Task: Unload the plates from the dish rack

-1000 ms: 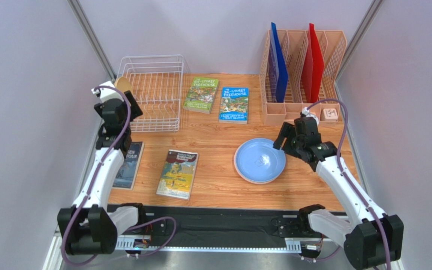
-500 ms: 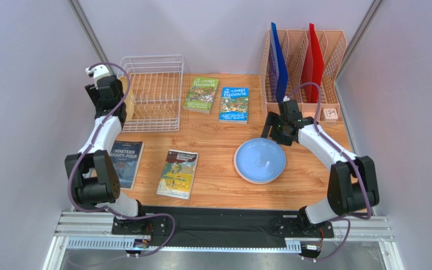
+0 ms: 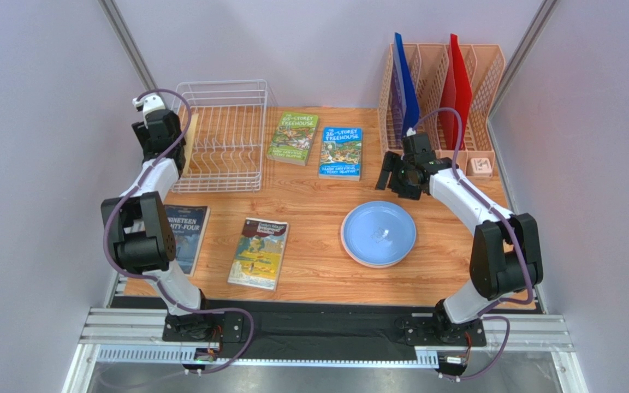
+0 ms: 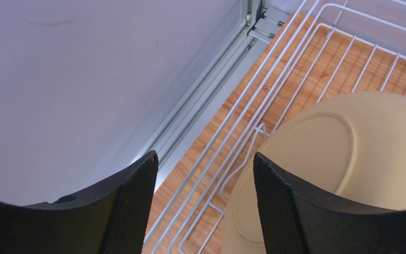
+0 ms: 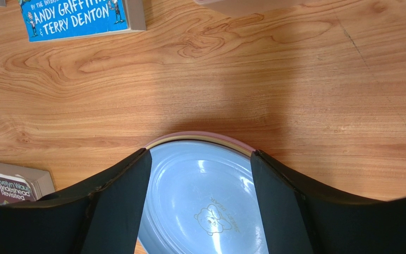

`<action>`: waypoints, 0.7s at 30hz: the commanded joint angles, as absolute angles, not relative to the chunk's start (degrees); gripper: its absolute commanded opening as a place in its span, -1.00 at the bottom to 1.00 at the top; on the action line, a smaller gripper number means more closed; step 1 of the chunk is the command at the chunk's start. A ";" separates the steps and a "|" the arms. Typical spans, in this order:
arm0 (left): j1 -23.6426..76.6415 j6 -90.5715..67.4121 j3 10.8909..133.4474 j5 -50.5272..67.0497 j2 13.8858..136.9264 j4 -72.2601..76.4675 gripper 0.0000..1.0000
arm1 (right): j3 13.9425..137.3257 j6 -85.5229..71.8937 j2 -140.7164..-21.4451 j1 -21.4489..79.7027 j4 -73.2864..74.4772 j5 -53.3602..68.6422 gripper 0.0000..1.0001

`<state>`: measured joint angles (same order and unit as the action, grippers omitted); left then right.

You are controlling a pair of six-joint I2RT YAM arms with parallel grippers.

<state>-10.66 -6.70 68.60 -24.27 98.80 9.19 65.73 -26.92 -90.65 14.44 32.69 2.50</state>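
- Light blue plate [image 3: 378, 233] tops a stack mid-right on the table [image 3: 309, 205], with bare wood on every side.
- The right wrist view shows a pink plate [image 5: 200, 134] edging out beneath it. The right gripper [image 5: 199, 154] hangs spread over the stack's far rim, holding nothing.
- Dish rack [image 3: 236, 139] sits far left, close to the wall [image 3: 47, 164].
- The left wrist view shows a cream plate [image 4: 348, 159] standing on edge inside the rack. The left gripper [image 4: 205, 159] is spread, with the plate's rim just beside its right finger; contact cannot be told.

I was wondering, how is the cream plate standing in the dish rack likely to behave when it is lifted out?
The cream plate looks stiff and moulded, so it probably won't flex. Its smooth matte rim might slip in a light pinch. Propped on edge among the dish rack wires, it could roll or tip once freed.
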 commanded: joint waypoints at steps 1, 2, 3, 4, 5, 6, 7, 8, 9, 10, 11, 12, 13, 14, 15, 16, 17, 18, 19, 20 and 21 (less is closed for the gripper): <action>-11.07 -8.26 66.71 -23.20 95.37 12.40 0.47 | 67.06 -25.75 -88.77 14.41 31.82 3.60 0.48; -11.07 -8.17 66.71 -23.46 94.75 11.96 0.48 | 66.89 -25.75 -88.77 14.33 31.73 4.13 0.48; -11.07 -7.91 66.45 -23.38 93.27 11.69 0.50 | 66.80 -25.75 -88.68 14.33 31.55 4.39 0.48; -11.07 -7.91 66.36 -23.38 92.47 11.69 0.52 | 66.71 -25.75 -88.59 14.41 31.20 4.48 0.48; -11.07 -7.91 66.18 -22.42 91.42 11.60 0.53 | 66.53 -25.75 -88.59 14.33 30.94 4.83 0.49; -11.07 -8.00 65.66 -21.46 89.32 11.69 0.55 | 66.45 -25.75 -88.59 14.41 30.85 4.92 0.48; -11.07 -8.17 65.57 -20.49 88.25 11.60 0.56 | 66.36 -25.66 -88.77 14.41 30.59 5.10 0.49; -11.16 -8.61 65.39 -18.39 87.37 11.34 0.57 | 66.18 -25.75 -88.86 14.41 30.50 5.45 0.49; -11.08 -8.87 65.48 -17.33 85.88 11.08 0.57 | 66.27 -25.84 -88.94 14.41 30.59 5.62 0.49; -11.07 -9.05 65.39 -16.18 85.09 10.81 0.57 | 66.18 -25.67 -89.03 14.41 30.67 5.89 0.49; -10.99 -9.31 65.30 -14.26 83.95 10.72 0.57 | 66.09 -25.75 -89.03 14.41 30.50 6.32 0.49; -10.99 -9.40 65.13 -13.54 83.50 10.46 0.58 | 66.01 -25.75 -89.21 14.41 30.59 6.42 0.49; -10.99 -9.40 65.04 -13.01 83.32 10.11 0.58 | 65.92 -25.75 -89.03 14.41 30.41 6.59 0.49; -10.99 -9.40 65.04 -12.40 83.41 9.93 0.58 | 65.83 -25.84 -89.12 14.33 30.32 6.94 0.49; -10.90 -8.88 65.21 -12.13 83.67 9.32 0.58 | 65.92 -25.84 -89.21 14.41 30.24 7.03 0.49; -10.99 -8.62 65.30 -12.04 83.93 8.71 0.58 | 65.92 -25.84 -89.21 14.41 30.06 7.29 0.49; -10.99 -8.35 65.13 -10.91 84.20 8.96 0.58 | 65.92 -25.84 -89.30 14.41 29.97 7.64 0.49; -10.90 -7.31 64.69 -10.29 84.55 9.31 0.58 | 66.00 -25.84 -89.47 14.41 29.97 7.82 0.49; -10.99 -6.95 64.60 -9.41 84.99 9.49 0.58 | 65.92 -25.93 -89.56 14.41 29.80 7.82 0.49; -10.99 -6.60 64.51 -7.49 85.43 9.32 0.58 | 65.83 -25.93 -89.65 14.41 29.62 8.00 0.49; -10.99 -6.07 64.16 -6.60 85.52 9.49 0.58 | 65.92 -25.93 -89.91 14.50 29.71 8.09 0.49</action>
<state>-10.90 -7.94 64.95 -12.49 84.29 9.54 65.60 -26.63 -90.61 14.44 32.18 6.59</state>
